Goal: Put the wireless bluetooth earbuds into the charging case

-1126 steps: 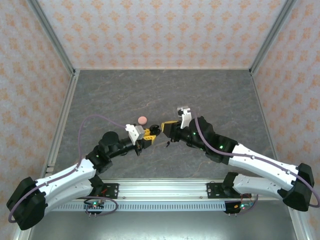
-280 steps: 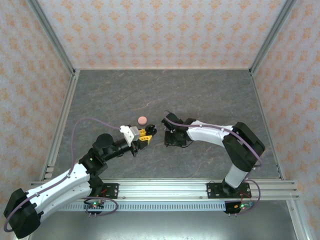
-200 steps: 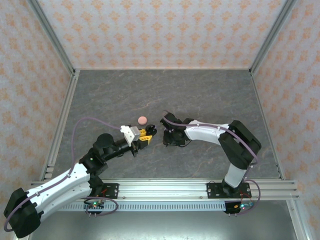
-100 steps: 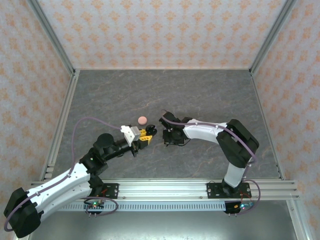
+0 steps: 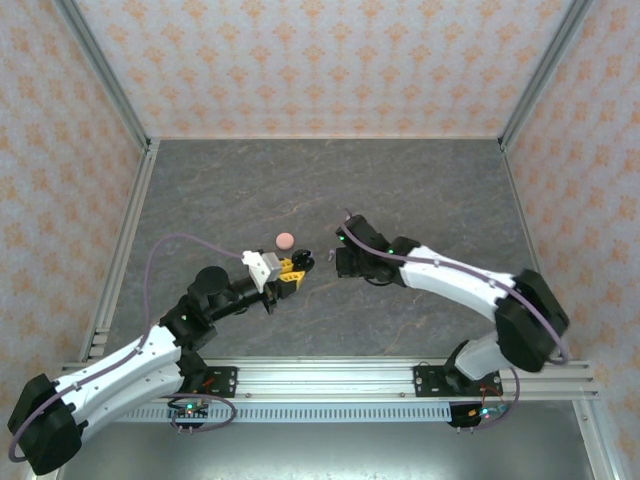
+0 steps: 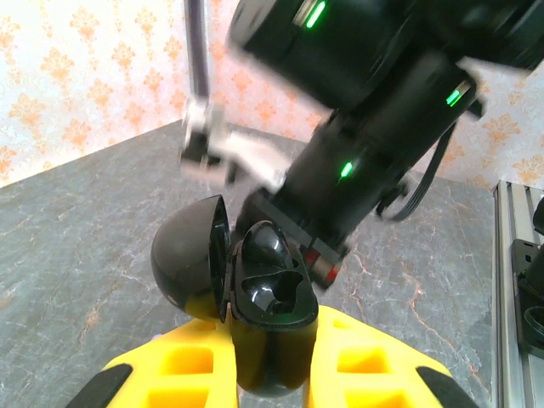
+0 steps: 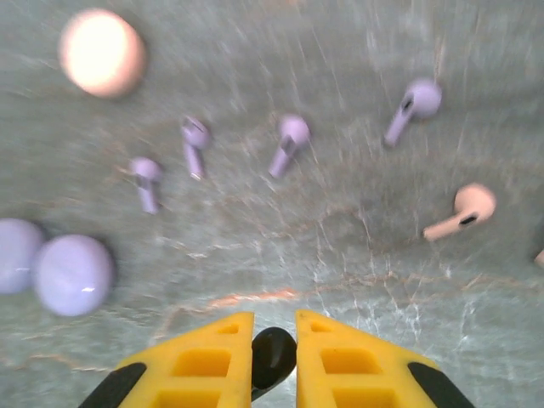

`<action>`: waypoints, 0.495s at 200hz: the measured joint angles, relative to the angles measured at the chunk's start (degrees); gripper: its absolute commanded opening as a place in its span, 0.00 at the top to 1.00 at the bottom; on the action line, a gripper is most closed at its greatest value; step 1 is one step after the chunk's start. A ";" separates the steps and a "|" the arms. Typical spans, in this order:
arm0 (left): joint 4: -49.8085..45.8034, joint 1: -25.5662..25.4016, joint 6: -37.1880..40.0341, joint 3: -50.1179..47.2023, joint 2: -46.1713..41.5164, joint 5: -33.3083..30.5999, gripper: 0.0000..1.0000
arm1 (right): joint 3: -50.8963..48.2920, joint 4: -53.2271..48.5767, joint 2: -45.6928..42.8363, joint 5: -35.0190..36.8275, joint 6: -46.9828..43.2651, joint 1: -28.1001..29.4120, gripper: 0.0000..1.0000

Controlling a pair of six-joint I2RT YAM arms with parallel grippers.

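Grey table (image 7: 340, 229), lilac earbuds (image 7: 287, 144) scattered; right end effector (image 7: 274, 327) grips black earbud (image 7: 274, 357), left end effector (image 6: 270, 340) grips case (image 6: 268, 280).

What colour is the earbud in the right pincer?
Black. The earbud shows best in the right wrist view, clamped in the right pincer.

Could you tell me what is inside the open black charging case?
The charging case, held in the left gripper, shows two glossy dark wells that look empty. Its lower body is held between the gripper's yellow fingers.
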 measured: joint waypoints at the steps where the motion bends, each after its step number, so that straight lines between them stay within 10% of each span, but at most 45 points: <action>1: -0.02 0.00 0.02 0.00 0.02 0.00 1.00 | -0.20 0.17 -0.57 0.00 -0.13 0.00 0.85; 99: 0.63 0.00 -2.34 2.12 8.55 0.28 1.00 | -1.60 13.29 -20.55 0.83 -20.63 8.52 0.85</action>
